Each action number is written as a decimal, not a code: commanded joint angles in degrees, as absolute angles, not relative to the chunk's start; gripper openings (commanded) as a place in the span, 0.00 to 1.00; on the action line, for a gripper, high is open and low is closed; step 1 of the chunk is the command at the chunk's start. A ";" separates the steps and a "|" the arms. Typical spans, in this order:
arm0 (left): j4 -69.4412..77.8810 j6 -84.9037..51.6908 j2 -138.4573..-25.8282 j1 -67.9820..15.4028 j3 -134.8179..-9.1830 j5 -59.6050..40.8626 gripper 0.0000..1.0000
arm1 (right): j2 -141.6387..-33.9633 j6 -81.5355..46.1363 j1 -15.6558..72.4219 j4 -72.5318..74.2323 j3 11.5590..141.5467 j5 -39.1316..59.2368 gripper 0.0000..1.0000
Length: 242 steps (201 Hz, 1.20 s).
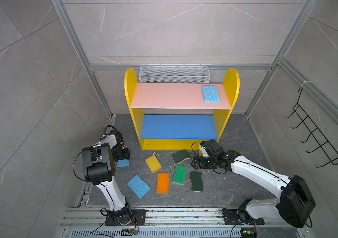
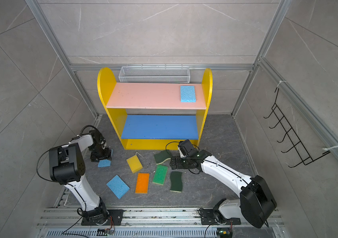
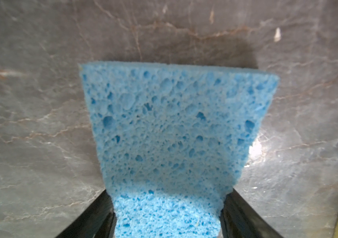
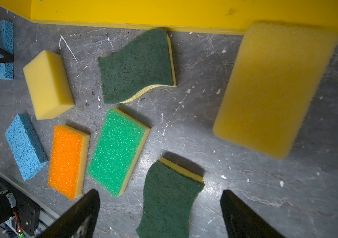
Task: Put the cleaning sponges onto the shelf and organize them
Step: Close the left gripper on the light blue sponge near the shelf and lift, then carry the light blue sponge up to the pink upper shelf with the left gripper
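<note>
cleaning sponges [image 1: 162,182] lie scattered on the floor [image 1: 225,191] before the shelf [image 1: 130,86]; a blue sponge [image 1: 211,94] rests at the pink board [image 1: 164,95]'s right end. left gripper [image 3: 168,197] clamps a light blue sponge [image 3: 170,123] by the floor's left edge; right gripper [image 4: 161,193] has its jaws apart.

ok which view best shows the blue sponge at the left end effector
Left wrist view: the blue sponge fills it, pinched by the left end effector. Both top views show one end; the right wrist shows it small.
</note>
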State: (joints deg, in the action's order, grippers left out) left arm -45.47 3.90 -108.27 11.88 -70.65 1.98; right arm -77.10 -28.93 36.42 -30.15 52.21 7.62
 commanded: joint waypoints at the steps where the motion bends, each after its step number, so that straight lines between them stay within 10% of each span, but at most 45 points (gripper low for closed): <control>1: -48.94 1.14 -108.92 12.30 -71.20 5.27 0.72 | -74.37 -28.04 36.82 -31.61 51.41 6.50 0.93; 152: -78.64 -9.12 -80.52 9.93 -95.34 9.61 0.68 | -66.64 -28.95 36.82 -36.41 51.87 7.82 0.93; 242: -98.88 -16.38 -86.20 -16.73 -138.10 24.98 0.65 | -60.76 -27.42 36.90 -41.65 55.60 6.64 0.93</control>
